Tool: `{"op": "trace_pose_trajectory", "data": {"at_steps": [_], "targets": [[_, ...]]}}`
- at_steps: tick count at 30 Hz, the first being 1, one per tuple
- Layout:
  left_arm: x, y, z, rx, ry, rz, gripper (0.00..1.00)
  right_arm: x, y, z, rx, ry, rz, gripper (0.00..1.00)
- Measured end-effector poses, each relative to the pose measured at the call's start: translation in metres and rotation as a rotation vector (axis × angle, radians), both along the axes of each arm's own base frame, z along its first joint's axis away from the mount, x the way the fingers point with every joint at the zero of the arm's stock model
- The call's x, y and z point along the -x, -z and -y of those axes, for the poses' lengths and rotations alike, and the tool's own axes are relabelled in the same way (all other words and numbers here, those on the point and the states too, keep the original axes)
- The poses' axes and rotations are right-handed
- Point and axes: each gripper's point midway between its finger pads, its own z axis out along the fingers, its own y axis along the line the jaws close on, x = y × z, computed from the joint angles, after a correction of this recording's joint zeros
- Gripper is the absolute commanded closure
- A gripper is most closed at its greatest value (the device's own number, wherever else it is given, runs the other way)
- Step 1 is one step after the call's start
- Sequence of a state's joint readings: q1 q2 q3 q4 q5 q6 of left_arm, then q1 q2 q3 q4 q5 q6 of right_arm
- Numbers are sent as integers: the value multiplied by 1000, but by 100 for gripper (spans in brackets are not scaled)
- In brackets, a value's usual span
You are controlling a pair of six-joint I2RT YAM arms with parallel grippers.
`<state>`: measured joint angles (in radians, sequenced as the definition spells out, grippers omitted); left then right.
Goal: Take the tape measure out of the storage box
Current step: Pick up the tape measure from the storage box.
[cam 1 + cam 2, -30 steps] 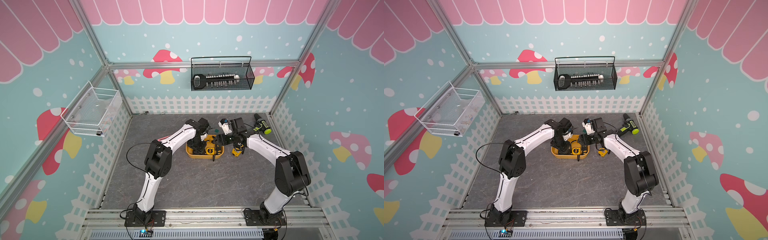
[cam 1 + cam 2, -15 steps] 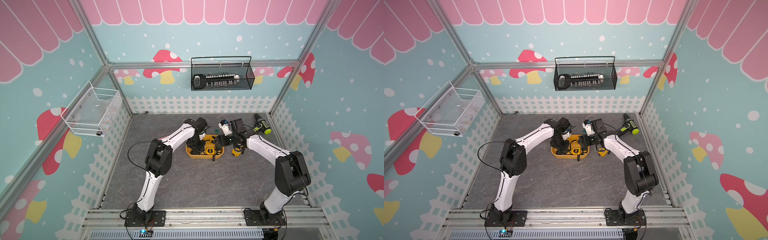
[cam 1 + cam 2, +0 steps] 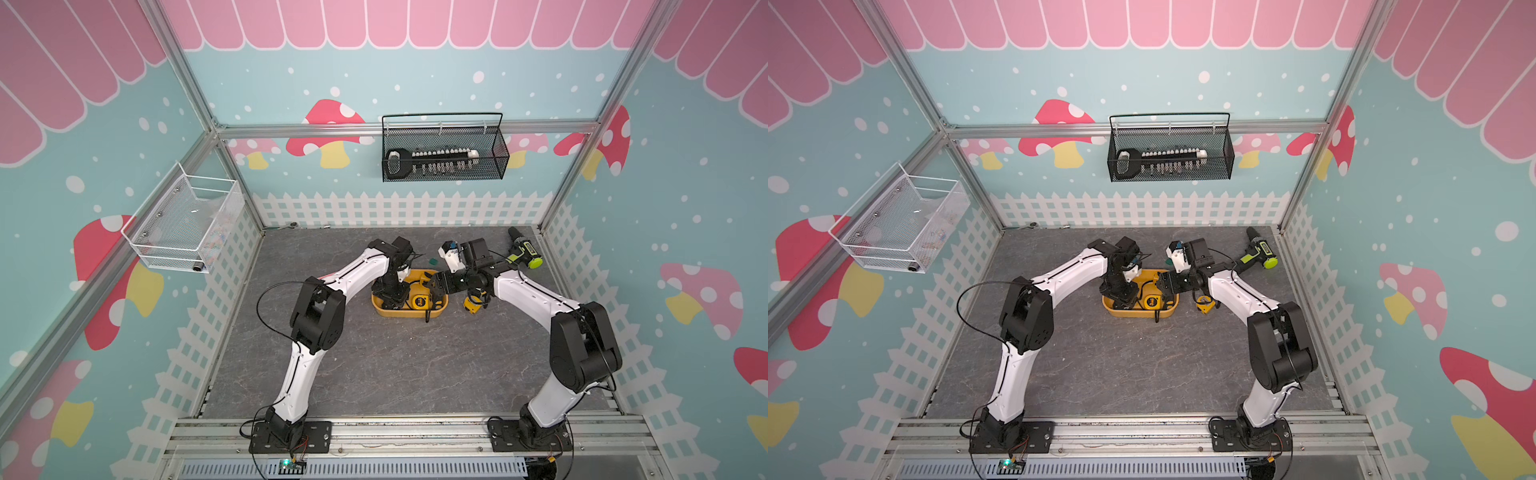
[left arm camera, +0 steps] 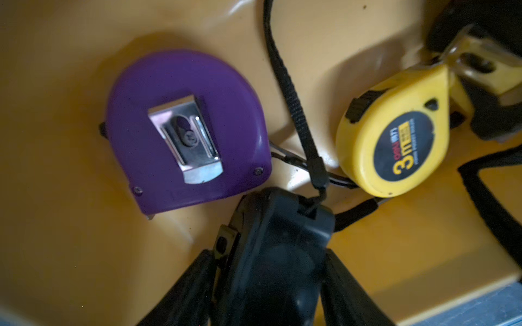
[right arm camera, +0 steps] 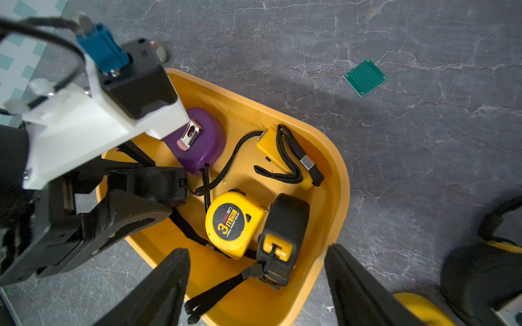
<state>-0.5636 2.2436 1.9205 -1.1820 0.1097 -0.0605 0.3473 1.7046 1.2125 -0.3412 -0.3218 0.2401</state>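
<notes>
Left fingers [image 4: 192, 288] straddle black tape measure [image 4: 276, 254] in storage box [image 4: 56, 169] (right fingers [image 5: 158, 290] spread, empty).

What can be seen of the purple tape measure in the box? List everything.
The purple tape measure is a glossy plastic case, rounded on one side, straight on another, with small screws near its corners. It lies flat on the floor of the yellow storage box, near one wall, its shiny metal belt clip facing up. A black tape measure sits close beside its straight edge.
</notes>
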Motion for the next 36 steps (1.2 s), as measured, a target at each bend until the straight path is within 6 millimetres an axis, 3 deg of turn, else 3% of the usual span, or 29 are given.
{"op": "trace_pose_trajectory", "data": {"at_steps": [4,11,19,25,27,36], "targets": [[4,12,-5,-24,4,-24,51,0,0,1,0,2,1,19],[5,12,-4,-22,9,-26,75,2,1,4,9,9,2,19],[-2,2,6,103,-65,-49,79,10,-19,3,-43,-39,64,16],[-22,-38,12,332,-152,-49,78,32,-30,-14,-153,-177,123,2],[-26,-50,16,403,-163,-60,78,39,-32,-19,-185,-217,140,1],[-10,-77,47,611,-145,-181,78,47,-52,-41,-261,-373,248,1]]}}
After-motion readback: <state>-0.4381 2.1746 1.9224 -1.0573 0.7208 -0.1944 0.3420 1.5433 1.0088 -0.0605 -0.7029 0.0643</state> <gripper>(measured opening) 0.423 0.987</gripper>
